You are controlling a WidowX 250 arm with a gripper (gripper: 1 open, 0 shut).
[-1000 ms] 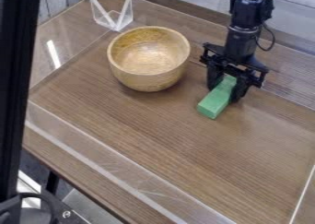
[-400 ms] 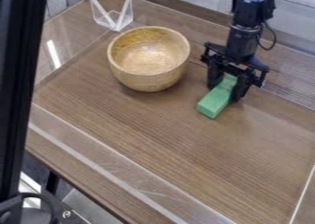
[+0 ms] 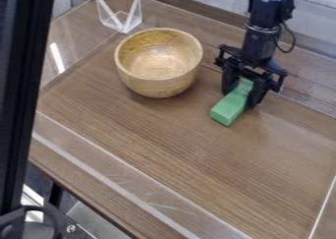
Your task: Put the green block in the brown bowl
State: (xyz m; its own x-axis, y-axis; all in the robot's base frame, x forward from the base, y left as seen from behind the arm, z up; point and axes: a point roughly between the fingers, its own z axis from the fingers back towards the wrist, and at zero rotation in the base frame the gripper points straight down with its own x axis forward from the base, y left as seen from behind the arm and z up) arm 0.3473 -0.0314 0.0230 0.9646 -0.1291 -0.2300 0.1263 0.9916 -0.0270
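The green block [image 3: 231, 108] lies flat on the wooden table, right of the brown bowl [image 3: 159, 62], its long side running away from the camera. My gripper [image 3: 250, 91] hangs straight down over the block's far end. Its black fingers [image 3: 225, 86] stand on either side of that end, against the block, with no clear gaps showing, so the gripper is closed on it. The bowl sits upright and holds nothing; it is about a block's length to the left of the gripper.
A small clear folded plastic piece [image 3: 118, 14] stands behind the bowl near the back left. A dark vertical post [image 3: 19, 105] fills the left edge of the view. The table's front edge [image 3: 144, 189] runs diagonally across the lower frame.
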